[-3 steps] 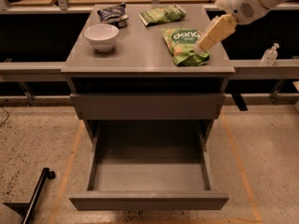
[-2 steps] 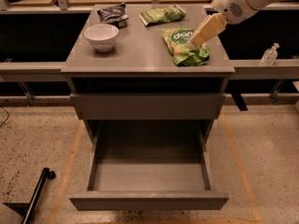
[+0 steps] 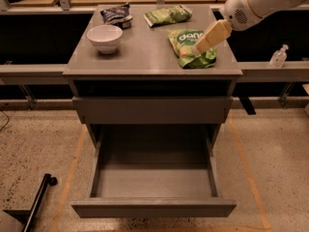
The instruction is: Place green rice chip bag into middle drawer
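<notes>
Where the grey cabinet stands in the middle of the frame, its top surface [image 3: 145, 57] carries four things. At its left part sits a white bowl [image 3: 105, 36], and just behind the bowl lies a dark blue-black bag [image 3: 116, 14]. Further right, near the back edge, there is a pale green bag [image 3: 167, 15]. On the right part of the surface the green rice chip bag [image 3: 186, 46] lies flat (the white word "dang" is readable on its dark patch), close to the front right corner. The pincer [image 3: 199, 49] comes down slanted from the white arm in the upper right of the frame, and its cream tip is over the right side of this bag in the image, though whether it touches the bag I cannot tell. Whether the pincer is spread or pressed together, I cannot tell either. Below the surface, one drawer front [image 3: 152, 110] is closed. Under it the middle drawer [image 3: 154, 182] is pulled out toward the bottom of the frame, its grey floor showing. At the far right a small clear bottle [image 3: 279, 57] stands on a ledge.
</notes>
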{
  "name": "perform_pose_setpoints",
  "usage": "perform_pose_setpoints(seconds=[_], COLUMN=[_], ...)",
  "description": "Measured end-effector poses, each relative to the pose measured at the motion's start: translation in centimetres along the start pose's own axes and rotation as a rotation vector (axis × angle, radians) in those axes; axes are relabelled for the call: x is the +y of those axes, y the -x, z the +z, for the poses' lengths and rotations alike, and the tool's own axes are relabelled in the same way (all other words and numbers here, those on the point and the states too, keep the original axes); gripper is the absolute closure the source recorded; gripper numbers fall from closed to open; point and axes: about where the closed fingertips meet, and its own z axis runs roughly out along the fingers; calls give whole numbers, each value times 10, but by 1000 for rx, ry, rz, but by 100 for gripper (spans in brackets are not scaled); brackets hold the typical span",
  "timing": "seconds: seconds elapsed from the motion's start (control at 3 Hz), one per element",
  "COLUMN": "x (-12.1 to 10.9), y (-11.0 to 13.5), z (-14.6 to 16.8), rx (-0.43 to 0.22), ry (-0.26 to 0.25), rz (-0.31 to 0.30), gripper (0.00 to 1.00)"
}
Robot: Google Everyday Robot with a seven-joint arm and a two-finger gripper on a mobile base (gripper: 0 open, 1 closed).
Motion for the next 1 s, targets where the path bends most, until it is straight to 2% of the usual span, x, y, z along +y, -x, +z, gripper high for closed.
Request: perform_pose_setpoints(seconds=[0.67,1.0], x=[-40,-56], y=[-22,-34], z=[45,72], rx=[25,32], ry=[-65,-62], rz=[93,135], gripper=[0,0])
